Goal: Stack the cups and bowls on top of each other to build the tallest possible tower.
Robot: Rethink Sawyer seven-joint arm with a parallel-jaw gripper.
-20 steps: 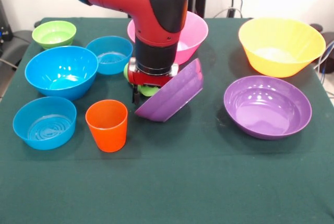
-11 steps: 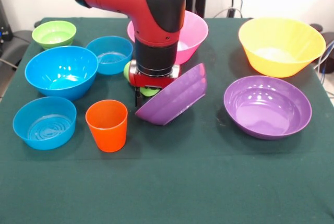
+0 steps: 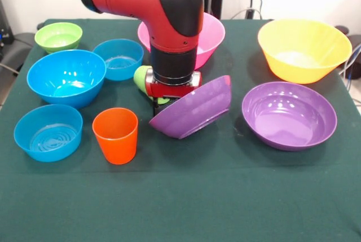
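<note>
My gripper (image 3: 159,105) is shut on the near-left rim of a wide purple bowl (image 3: 194,112), which hangs tilted with its low edge near the cloth. A light green cup (image 3: 141,77) lies just behind the gripper, mostly hidden by it. The orange cup (image 3: 115,135) stands upright to the left front. The second purple bowl (image 3: 289,115) sits at the right, with the yellow bowl (image 3: 303,50) behind it. The arm partly covers the pink bowl (image 3: 211,36). On the left are the large blue bowl (image 3: 66,77), two small blue bowls (image 3: 119,58) (image 3: 48,132) and the small green bowl (image 3: 58,36).
A dark green cloth covers the table (image 3: 186,197). Cables hang at the back right, past the table's far edge.
The gripper has moved right with the purple bowl. The bowl now lies flatter and nearer the second purple bowl. More of the light green cup shows.
</note>
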